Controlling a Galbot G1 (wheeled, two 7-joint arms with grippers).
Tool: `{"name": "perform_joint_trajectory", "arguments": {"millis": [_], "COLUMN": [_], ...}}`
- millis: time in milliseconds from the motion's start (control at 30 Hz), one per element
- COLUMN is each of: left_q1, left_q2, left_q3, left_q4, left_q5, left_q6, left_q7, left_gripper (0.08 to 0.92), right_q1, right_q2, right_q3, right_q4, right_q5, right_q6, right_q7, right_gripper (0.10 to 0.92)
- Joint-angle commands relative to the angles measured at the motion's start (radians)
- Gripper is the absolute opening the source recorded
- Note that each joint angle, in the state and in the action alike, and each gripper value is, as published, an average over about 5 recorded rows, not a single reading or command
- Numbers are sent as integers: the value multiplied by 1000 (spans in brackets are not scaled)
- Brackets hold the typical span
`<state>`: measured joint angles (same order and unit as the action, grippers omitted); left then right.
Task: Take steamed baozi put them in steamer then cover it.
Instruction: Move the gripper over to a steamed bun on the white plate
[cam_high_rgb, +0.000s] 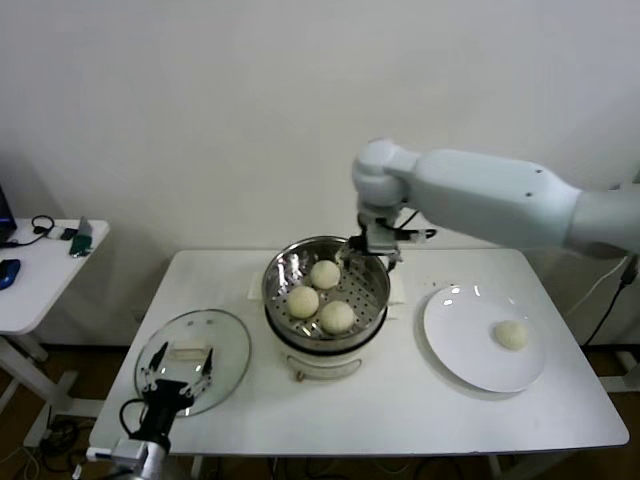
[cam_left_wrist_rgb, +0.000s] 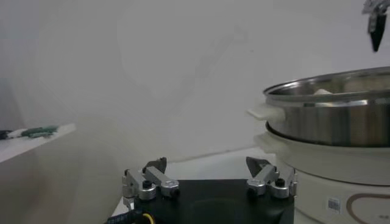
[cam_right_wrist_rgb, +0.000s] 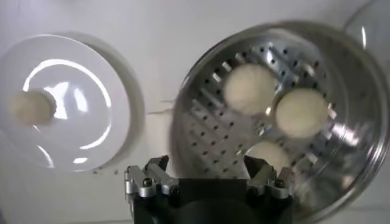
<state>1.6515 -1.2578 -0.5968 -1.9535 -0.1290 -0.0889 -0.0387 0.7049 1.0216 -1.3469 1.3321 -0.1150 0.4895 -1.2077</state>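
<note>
Spread, empty fingers (cam_right_wrist_rgb: 159, 165) on right gripper (cam_high_rgb: 377, 243) over far rim of steamer (cam_high_rgb: 372, 262), three steamed baozi (cam_high_rgb: 322, 293) inside, fourth on plate (cam_high_rgb: 455, 350). Best approached from directly above. Left gripper (cam_high_rgb: 178, 374), open, beside cover (cam_high_rgb: 232, 338).

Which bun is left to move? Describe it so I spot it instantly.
On the white table, look right of the shiny steel steamer to the flat white plate. The round cream-white bun lies there alone; the other three sit inside the steamer.
</note>
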Motion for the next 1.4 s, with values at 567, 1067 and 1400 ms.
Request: {"name": "perform_joint_trajectory", "arguments": {"millis": [567,1067,1400], "left_q1": [29,24,29], "left_q2": [-18,-45,-50], "left_q3": [0,0,-6], "left_q4": [-20,-18,-9], "left_q5": [28,55,56], "left_q6": [5,18,17], "left_q7": [0,-3,-4], "left_gripper": [823,823,823], "right_q1": [-507,-741,-751], "right_q2": [-551,-432,-308], "right_q3": [363,655,661], "right_q4": [-198,-438,-535], "right_q5": [98,-125,-151], "right_q6": [-428,-351,-340], "right_q7": [41,39,76], "right_gripper": [823,823,823]}}
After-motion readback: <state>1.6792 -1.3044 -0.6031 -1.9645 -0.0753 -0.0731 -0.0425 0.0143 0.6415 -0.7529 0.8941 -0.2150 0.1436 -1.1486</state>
